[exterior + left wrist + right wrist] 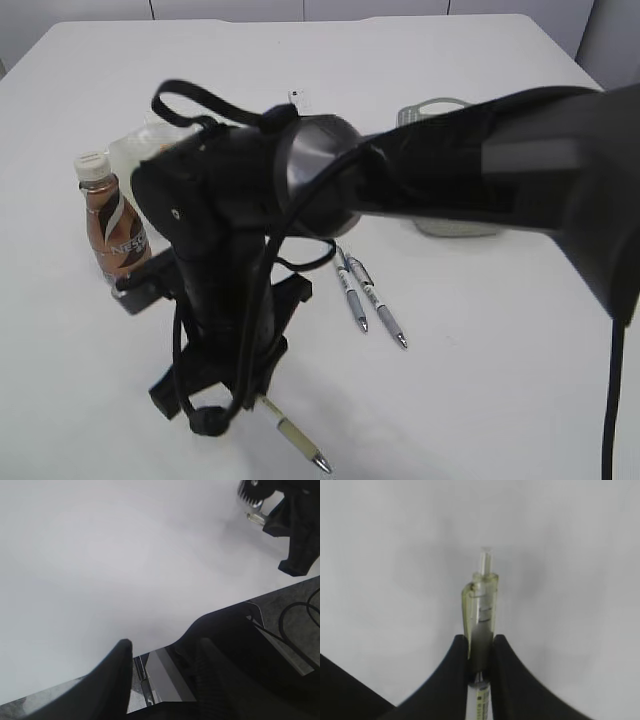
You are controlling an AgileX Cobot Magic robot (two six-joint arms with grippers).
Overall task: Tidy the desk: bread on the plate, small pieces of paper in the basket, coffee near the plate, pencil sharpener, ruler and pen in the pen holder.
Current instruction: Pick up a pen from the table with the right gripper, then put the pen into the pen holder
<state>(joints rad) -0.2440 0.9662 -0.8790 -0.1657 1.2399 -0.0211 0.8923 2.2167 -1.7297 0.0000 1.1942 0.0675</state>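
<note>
**Right gripper clamped on pen, near edge of worktop**

The right gripper (480, 652) is closed narrowly on a pen (481, 625): both black fingers (457, 665) press the yellowish translucent barrel from either side, with the clear push-button end projecting beyond the fingertips. In the exterior view the same pen (297, 438) is held above the surface, close to the near edge of the white worktop (480, 330), its metal tip emerging from under the gripper.

The left gripper (162, 652) hovers over bare worktop with its jaws partly open and nothing between them.

The right arm (420, 165) crosses the middle of the exterior view and hides much of the worktop behind it. Two further pens (366, 295) lie side by side near the centre. A coffee bottle (110, 225) stands toward the left edge; its brown label reads partly "NES". A grey object (445, 110) is partly hidden behind the arm and cannot be identified.
</note>
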